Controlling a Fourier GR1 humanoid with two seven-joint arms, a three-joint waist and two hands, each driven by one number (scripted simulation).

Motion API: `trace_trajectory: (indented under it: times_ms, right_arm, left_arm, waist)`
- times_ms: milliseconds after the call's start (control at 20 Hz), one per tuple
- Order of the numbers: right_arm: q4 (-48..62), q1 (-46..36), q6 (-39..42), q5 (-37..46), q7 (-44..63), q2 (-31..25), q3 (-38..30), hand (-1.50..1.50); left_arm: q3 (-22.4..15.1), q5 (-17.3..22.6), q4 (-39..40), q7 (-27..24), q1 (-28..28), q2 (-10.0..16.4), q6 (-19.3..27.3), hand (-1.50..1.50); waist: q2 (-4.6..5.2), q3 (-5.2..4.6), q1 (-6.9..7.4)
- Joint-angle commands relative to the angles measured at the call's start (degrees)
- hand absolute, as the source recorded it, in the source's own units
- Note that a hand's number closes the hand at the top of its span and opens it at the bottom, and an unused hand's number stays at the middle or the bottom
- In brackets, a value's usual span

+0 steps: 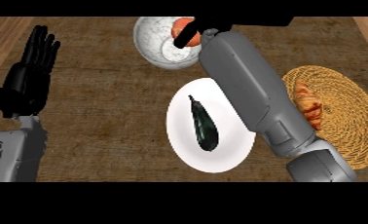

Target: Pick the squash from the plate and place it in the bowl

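The black left hand (32, 67) stands at the view's left edge over the brown wooden counter (101, 121), fingers straight and upward, released and at rest, holding nothing. Further right, at the top, sits the white, grey-marbled round bowl (147, 38); the black right hand (212, 23) is above its right side, partly cut off at the top; its thumb lies curled across the orange, rounded squash (181, 26), so I judge it to be grasping the squash, which hangs over the bowl's hollow, off the plate. Below lies the round white plate (183, 140), bearing only a long, dark green vegetable (203, 125); the grey right forearm crosses its upper right rim. At the far right a woven straw mat bears a golden croissant (310, 103).

The step in hand looks like the release; to do it well, bring the squash low over the middle of the bowl, not the rim; open the fingers only then; lift straight up, keeping the forearm clear of the plate and mat.
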Motion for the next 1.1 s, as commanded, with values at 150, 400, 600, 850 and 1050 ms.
trace_trajectory:
  times_ms: [150, 400, 600, 850, 1050]
  right_arm:
    - [5.11, 1.08, -13.27, -10.53, -9.20, 0.01, -3.07, -1.50]
    - [5.45, 2.89, -26.69, -12.04, -18.44, 0.01, -2.51, -1.50]
    - [5.79, 3.13, -35.49, -11.10, -22.20, -0.35, -6.62, -1.50]
    - [1.76, 8.08, -38.06, -12.78, -23.67, -2.70, -9.14, -1.50]
    - [-8.40, 14.83, -32.08, -17.59, -26.63, -8.40, -11.57, -1.50]
  left_arm:
    - [-0.39, -0.10, -0.49, 0.85, -1.50, 0.37, -0.32, 0.00]
    - [-0.19, -0.08, -1.33, -0.04, 0.26, 0.12, -0.34, 0.00]
    - [2.07, 1.46, -1.51, 1.30, 0.43, 1.99, -1.03, 0.00]
    - [3.64, 2.42, -1.31, 1.38, 1.89, 2.71, -1.55, 0.00]
    - [4.41, 2.53, -0.60, -1.47, 4.95, 2.57, -2.46, 0.00]
  waist:
    - [0.24, 0.08, 0.72]
    - [0.19, 0.08, 0.78]
    - [-0.11, 0.09, -0.69]
    - [-0.81, 0.08, -2.84]
    - [-1.19, 0.08, -3.98]
